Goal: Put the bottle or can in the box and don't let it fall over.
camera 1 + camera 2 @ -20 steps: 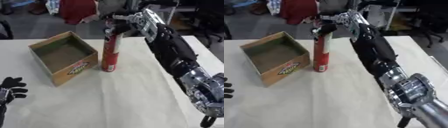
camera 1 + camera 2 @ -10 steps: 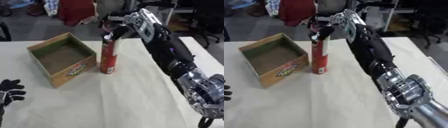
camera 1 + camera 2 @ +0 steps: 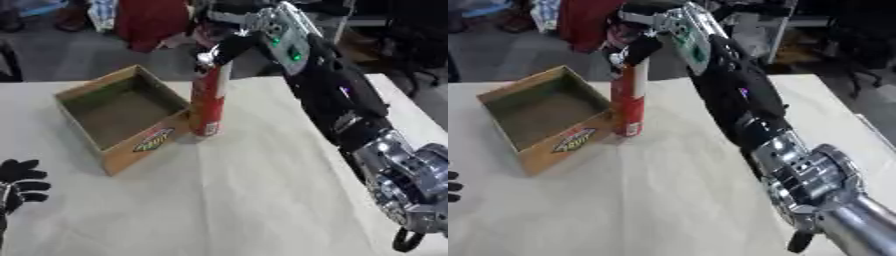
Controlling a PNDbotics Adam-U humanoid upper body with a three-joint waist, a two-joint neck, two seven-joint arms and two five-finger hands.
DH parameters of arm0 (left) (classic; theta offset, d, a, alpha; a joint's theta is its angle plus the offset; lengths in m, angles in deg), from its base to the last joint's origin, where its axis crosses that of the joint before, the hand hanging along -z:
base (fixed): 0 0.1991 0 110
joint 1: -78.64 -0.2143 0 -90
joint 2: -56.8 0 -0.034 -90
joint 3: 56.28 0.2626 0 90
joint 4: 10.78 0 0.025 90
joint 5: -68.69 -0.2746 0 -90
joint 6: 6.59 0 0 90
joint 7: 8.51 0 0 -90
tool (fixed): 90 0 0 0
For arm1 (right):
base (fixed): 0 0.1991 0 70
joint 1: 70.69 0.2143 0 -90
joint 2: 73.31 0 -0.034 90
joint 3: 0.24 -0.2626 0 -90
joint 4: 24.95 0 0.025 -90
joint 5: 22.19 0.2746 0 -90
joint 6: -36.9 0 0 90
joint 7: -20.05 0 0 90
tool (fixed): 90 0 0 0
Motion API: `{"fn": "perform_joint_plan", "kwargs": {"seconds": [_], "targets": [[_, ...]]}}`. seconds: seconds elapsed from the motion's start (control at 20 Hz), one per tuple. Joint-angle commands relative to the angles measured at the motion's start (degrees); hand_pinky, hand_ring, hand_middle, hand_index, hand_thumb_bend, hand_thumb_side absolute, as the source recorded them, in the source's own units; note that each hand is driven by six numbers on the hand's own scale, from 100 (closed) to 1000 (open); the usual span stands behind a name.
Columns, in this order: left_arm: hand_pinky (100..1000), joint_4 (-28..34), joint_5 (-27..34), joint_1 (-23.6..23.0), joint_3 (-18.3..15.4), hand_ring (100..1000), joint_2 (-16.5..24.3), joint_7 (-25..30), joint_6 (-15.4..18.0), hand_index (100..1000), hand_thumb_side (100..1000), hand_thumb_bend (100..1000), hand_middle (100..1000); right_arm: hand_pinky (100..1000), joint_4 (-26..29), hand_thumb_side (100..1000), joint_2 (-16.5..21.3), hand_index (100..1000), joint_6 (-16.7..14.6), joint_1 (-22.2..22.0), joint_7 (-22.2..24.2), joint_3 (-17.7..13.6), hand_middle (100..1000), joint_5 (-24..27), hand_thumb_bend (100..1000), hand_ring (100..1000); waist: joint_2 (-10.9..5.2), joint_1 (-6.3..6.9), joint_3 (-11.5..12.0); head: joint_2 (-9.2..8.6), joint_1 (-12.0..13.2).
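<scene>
A wide table (image 3: 245, 200) covered in pale cream cloth fills most of what you see, with a dim, cluttered room beyond its far edge, where something red hangs (image 3: 149, 22) and dark furniture stands.

Your right arm (image 3: 350, 115) is the largest thing in front of you. It comes in from the lower right, black with a silver joint near the camera, and stretches up and across to the far middle of the table.

An open cardboard box (image 3: 122, 117) sits on the table's left half, turned at an angle so one corner points toward you. It has a dark greenish inside and a colourful label on its near outer wall.

A tall red can (image 3: 210, 102) with a white band near its top stands upright on the cloth, outside the box, touching or just beside the box's right corner. It leans very slightly, if at all.

Your right hand (image 3: 229, 47) is at the top of the can, its dark fingers (image 3: 640, 50) curled down around the can's cap and upper end, grasping it from the side.

Your left hand (image 3: 17, 182) shows at the lower left edge, black, hovering over the cloth with its fingers spread and relaxed, holding nothing, well apart from the box
</scene>
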Motion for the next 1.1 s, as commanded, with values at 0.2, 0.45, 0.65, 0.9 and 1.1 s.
{"fn": "perform_joint_plan", "kwargs": {"seconds": [0.2,0.45,0.65,0.9,1.1], "targets": [[619,1.0,0.3,2.0,0.8,634,0.9,0.8,0.1,805,953,487,627,242,4.2,100,1.4,805,0.3,4.3,-2.4,-1.2,632,2.3,100,484,-0.34,-0.27,2.3,-0.89,0.1],[619,1.3,0.8,3.7,2.5,635,0.8,2.4,0.3,805,952,487,627,248,5.3,100,0.5,803,0.5,5.7,-4.4,-1.4,633,1.6,100,489,0.10,-0.75,5.4,-1.66,-1.4],[619,1.4,0.9,4.8,3.3,636,0.6,3.3,0.4,805,950,488,627,251,5.9,100,0.0,807,0.6,6.4,-7.1,-1.8,633,0.1,100,493,0.31,-1.10,7.4,-2.51,-2.7],[618,1.6,1.0,5.8,3.6,637,0.5,3.7,0.5,805,949,490,627,260,5.6,100,-0.6,816,0.8,6.4,-11.4,-2.1,635,-1.5,100,500,0.85,-1.52,8.9,-3.16,-3.7],[618,1.9,1.3,7.0,4.0,638,0.2,4.0,0.6,805,948,491,627,279,4.1,100,-0.9,845,1.1,4.9,-14.5,-2.2,664,-3.9,100,515,1.73,-1.68,10.2,-3.72,-4.5]]}}
